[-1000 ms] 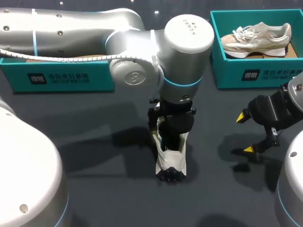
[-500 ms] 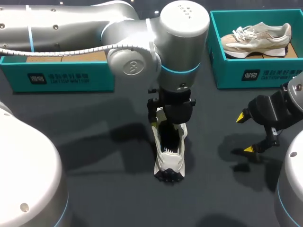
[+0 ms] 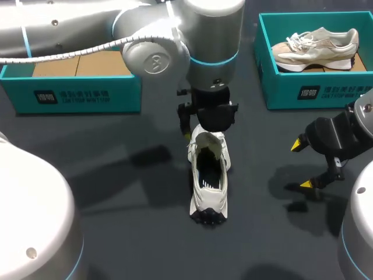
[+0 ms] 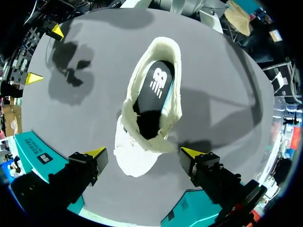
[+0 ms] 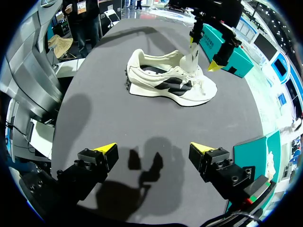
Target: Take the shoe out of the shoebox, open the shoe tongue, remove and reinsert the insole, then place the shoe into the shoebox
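You have a dark grey table (image 3: 116,175). A white shoe (image 3: 208,175) stands on it. Beyond the white shoe are a teal shoebox (image 3: 76,96) and a second shoebox (image 3: 274,87) with a beige shoe (image 3: 317,46) inside. Your left gripper (image 4: 144,152) hangs over the white shoe's toe end, fingers wide apart, holding nothing. Your right gripper (image 5: 154,149) sits beside the white shoe, also spread wide and empty.
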`<state>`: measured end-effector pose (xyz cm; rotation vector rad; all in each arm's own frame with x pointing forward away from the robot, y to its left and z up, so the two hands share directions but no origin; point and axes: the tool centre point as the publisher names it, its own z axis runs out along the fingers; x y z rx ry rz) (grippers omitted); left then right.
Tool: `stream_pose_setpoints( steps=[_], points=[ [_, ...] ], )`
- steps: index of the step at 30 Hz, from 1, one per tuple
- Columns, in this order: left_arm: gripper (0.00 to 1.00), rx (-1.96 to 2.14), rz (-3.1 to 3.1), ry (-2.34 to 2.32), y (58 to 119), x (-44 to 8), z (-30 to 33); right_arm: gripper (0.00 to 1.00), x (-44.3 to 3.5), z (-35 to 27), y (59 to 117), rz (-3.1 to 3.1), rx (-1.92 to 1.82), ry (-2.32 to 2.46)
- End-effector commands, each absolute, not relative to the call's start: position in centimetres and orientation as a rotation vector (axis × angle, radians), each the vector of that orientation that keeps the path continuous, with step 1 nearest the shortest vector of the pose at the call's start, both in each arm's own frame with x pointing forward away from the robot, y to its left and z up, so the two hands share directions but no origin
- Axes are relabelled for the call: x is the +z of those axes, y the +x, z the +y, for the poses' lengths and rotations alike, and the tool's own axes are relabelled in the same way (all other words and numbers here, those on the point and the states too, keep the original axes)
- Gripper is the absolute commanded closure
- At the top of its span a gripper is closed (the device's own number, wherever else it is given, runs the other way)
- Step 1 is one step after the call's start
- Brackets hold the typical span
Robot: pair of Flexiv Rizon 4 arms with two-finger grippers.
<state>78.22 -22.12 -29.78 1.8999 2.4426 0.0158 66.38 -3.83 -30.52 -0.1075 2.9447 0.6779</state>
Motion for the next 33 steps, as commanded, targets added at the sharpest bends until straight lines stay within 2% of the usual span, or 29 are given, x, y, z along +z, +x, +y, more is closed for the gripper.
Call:
stream_pose_setpoints(
  steps=[1,9,14,16,17,18,19,23,33],
  points=[
    [0.00,-0.065,2.447,1.951,80.4,-28.6,-21.1,0.00,-30.5,-3.8,66.2,2.944,0.674,-0.106],
    [0.00,-0.108,2.426,2.002,83.1,-26.8,-20.8,0.00,-30.5,-3.8,66.2,2.944,0.674,-0.106],
    [0.09,-0.103,2.408,2.014,83.8,-26.0,-20.9,0.00,-30.5,-3.8,66.2,2.944,0.674,-0.106],
    [0.18,-0.113,2.415,2.005,84.2,-25.9,-20.9,0.00,-30.5,-3.8,66.2,2.944,0.674,-0.106],
    [0.28,-0.111,2.417,2.001,84.2,-26.0,-20.9,0.00,-30.5,-3.8,66.2,2.944,0.674,-0.106],
    [0.44,-0.114,2.418,2.000,84.3,-26.0,-20.8,0.00,-30.5,-3.8,66.2,2.944,0.674,-0.106],
    [0.51,-0.115,2.418,2.001,84.3,-26.0,-20.8,0.00,-30.5,-3.8,66.2,2.944,0.674,-0.106],
    [0.56,-0.128,2.406,2.014,84.2,-26.1,-20.9,0.00,-30.5,-3.8,66.2,2.944,0.674,-0.106],
    [0.58,-0.145,2.388,2.065,83.4,-27.3,-22.4,0.00,-30.5,-3.8,66.2,2.944,0.674,-0.106]
  ],
)
